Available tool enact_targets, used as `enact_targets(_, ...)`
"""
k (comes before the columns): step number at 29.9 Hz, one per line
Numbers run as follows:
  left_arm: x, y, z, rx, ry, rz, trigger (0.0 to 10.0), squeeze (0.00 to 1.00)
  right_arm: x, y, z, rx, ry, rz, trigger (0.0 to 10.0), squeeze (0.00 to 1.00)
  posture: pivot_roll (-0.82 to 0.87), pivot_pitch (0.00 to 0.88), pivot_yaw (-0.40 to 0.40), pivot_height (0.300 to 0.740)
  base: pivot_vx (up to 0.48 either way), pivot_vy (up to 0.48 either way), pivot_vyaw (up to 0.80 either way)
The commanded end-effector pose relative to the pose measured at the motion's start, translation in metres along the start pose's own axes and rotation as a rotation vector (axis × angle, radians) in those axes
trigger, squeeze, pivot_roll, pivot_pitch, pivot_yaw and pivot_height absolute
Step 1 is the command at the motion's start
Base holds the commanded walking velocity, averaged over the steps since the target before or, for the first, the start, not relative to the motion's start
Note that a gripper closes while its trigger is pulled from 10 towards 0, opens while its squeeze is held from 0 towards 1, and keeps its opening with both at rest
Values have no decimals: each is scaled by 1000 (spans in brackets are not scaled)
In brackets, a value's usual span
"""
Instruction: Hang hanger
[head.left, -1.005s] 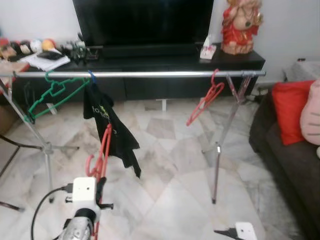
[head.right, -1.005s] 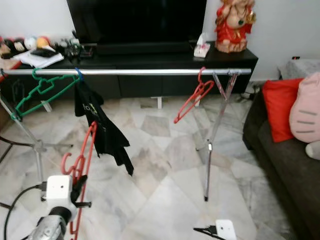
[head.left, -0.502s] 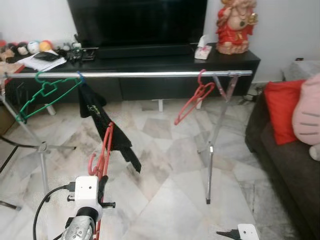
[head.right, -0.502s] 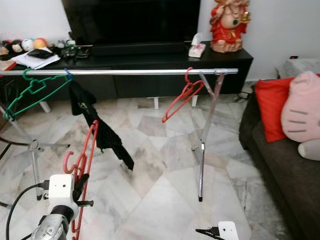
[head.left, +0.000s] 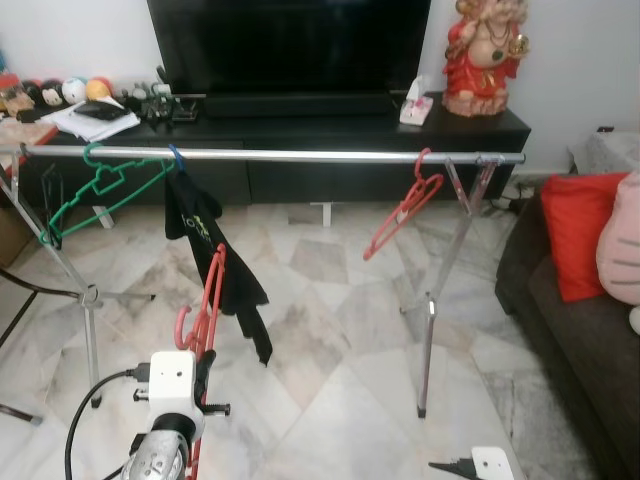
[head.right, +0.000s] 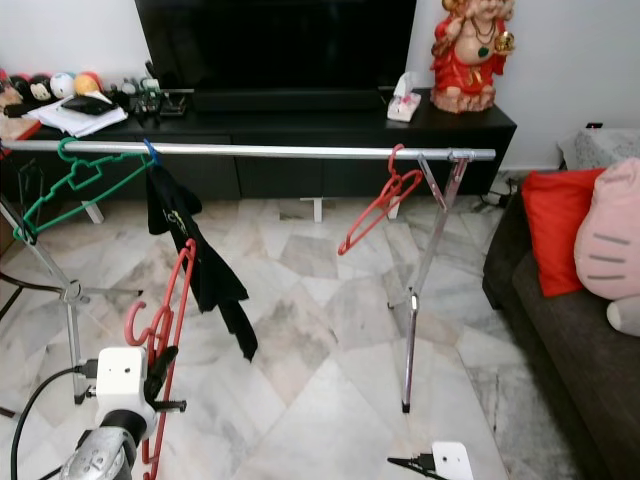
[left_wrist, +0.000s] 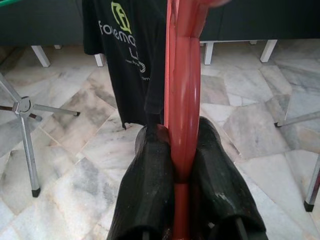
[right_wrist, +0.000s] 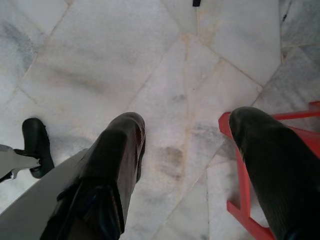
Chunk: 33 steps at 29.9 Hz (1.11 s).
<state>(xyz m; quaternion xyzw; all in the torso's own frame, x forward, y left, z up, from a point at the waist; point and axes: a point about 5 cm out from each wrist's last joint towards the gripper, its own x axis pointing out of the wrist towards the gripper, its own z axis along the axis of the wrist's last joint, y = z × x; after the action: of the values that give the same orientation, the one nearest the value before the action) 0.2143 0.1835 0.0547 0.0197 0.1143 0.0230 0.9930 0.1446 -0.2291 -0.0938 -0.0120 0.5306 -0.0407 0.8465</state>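
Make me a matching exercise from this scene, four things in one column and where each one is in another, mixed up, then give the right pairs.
Things:
1. green hanger
2. black T-shirt
3. red statue
4. red hanger nearest the camera

Places:
A. clamped in the left gripper
B. on the black TV cabinet, at its right end
C. hooked on the left end of the silver rail
D. hanging from the rail just right of the green hanger

Pairs: 1-C, 2-D, 3-B, 4-A
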Motion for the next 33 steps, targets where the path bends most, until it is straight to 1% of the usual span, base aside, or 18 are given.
enact_targets(1,2,-2,4,2,-14,-9,10000,0,0,-1,3,-1,-10,-7,10000,0,-46,0,-18,740,390,0,0)
enact_targets(16,3,-4,5,9,-14,-14,10000,0,0,-3,4,-3,2,-18,10000,0,-42,0,-24,740,396,0,0)
enact_targets(22,3,-5,5,9,-11,-19,10000,0,0,-3,4,-11,12,-18,10000,0,-49,0,-18,740,401,0,-574)
enact_targets(26,3,-5,5,16,-12,-22,10000,0,0,-3,4,-27,16,-23,10000,0,-45,0,-19,740,401,0,0)
enact_targets(33,4,-4,6,16,-12,-16,10000,0,0,-2,5,-21,9,-19,10000,0,-43,0,-20,740,401,0,0)
